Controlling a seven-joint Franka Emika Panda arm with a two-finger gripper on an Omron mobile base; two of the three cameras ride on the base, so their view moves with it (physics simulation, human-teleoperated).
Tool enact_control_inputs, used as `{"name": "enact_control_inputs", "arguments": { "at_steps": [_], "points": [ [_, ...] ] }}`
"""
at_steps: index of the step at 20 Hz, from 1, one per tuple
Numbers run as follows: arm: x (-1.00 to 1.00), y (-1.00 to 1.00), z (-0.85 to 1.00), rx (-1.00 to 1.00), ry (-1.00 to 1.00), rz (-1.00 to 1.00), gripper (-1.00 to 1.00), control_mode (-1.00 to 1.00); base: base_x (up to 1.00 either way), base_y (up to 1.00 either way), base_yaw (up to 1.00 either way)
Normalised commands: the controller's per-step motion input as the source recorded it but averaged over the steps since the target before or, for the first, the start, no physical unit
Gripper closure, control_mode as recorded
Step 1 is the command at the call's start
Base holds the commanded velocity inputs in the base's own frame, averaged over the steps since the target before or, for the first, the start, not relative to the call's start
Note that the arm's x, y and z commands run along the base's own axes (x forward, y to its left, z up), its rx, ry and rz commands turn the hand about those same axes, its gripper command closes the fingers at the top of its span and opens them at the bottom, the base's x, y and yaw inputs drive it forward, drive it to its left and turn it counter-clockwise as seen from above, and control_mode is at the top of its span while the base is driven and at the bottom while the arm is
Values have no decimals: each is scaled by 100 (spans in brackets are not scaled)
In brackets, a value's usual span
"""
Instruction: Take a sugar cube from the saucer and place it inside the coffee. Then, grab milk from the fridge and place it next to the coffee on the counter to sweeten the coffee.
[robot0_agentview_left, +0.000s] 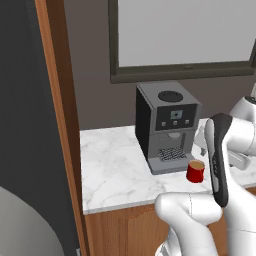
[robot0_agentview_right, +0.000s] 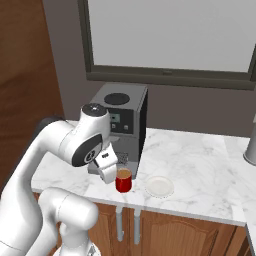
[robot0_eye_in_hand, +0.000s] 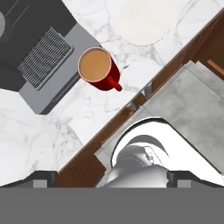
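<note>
Hovering wide w/ nothing held, tool (robot0_eye_in_hand: 112, 177) sits above coffee (robot0_eye_in_hand: 97, 68); saucer (robot0_eye_in_hand: 146, 22) upper right looks bare, milk fetch left.

The white arm (robot0_agentview_right: 60, 145) is bent over at the elbow, its wrist turned downward, and the gripper (robot0_agentview_right: 107, 170) is held with its jaws spread wide, nothing being gripped between them.

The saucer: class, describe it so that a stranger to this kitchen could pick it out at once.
Find the dark grey coffee machine on the marble counter. Near its base stands a red cup of coffee; the saucer lies beside that, near the counter's front edge. It alone is flat, round and white.
</note>
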Motion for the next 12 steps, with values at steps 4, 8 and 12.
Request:
{"name": "enact_control_inputs", "arguments": {
  "at_steps": [4,8,12],
  "points": [
    [0,0,-4,-1,1,0,-100,-100,0,0,0],
    [0,0,-13,-6,5,0,-100,-100,0,0,0],
    [-46,0,-7,-1,-2,2,-100,-100,0,0,0]
  ]
}}
